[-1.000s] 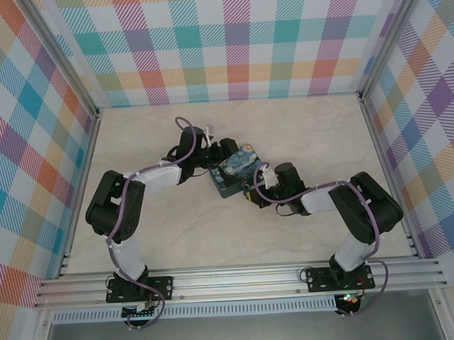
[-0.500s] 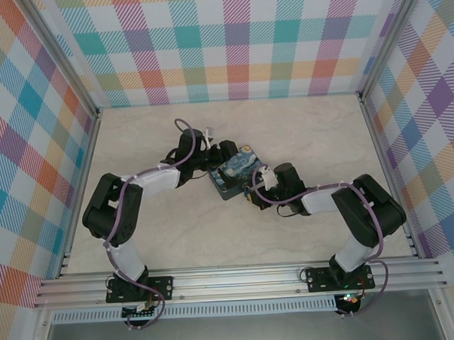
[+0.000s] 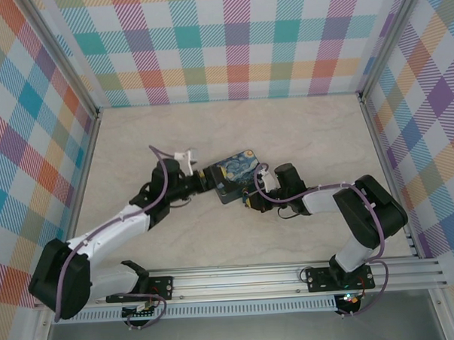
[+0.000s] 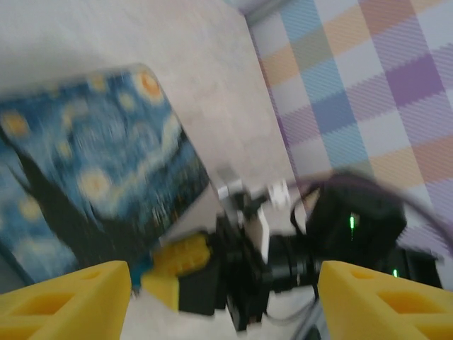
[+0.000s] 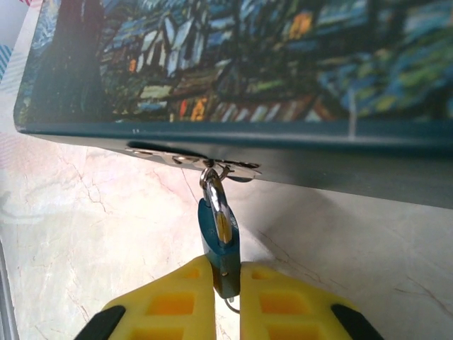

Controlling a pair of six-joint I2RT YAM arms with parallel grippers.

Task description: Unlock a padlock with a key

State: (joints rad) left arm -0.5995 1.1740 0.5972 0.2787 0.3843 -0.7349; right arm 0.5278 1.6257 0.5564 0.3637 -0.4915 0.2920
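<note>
As my left arm rises and stretches across the table point(image 3: 308, 136), the left gripper point(image 3: 203, 180) arrives at the 9 o'clock edge of the box point(image 3: 236, 169). Its fingers are spread wide, with nothing caught between them. A second ago that arm was folded lower, its gripper at the box's 11 o'clock corner. The box itself seems to have turned slightly since then. The left wrist view is smeared, so I judge the arm is mid-swing and the box is not braced for now.

At the box's 5 o'clock, the right gripper point(image 5: 226, 270) has hardly shifted over the same second. It is pinched narrow on the lower end of the padlock point(image 5: 218, 237), which hangs at 6 o'clock from the hasp point(image 5: 198, 159) on the box's front wall. The shackle is threaded through the hasp and looks closed. A thin sliver of metal point(image 5: 230, 303) shows just under the padlock, between the fingers. I cannot tell whether it is the key.

To my eye the unlocking is not yet done. The lock is held steady, but I'd want the left gripper settled on the box before any turn.
</note>
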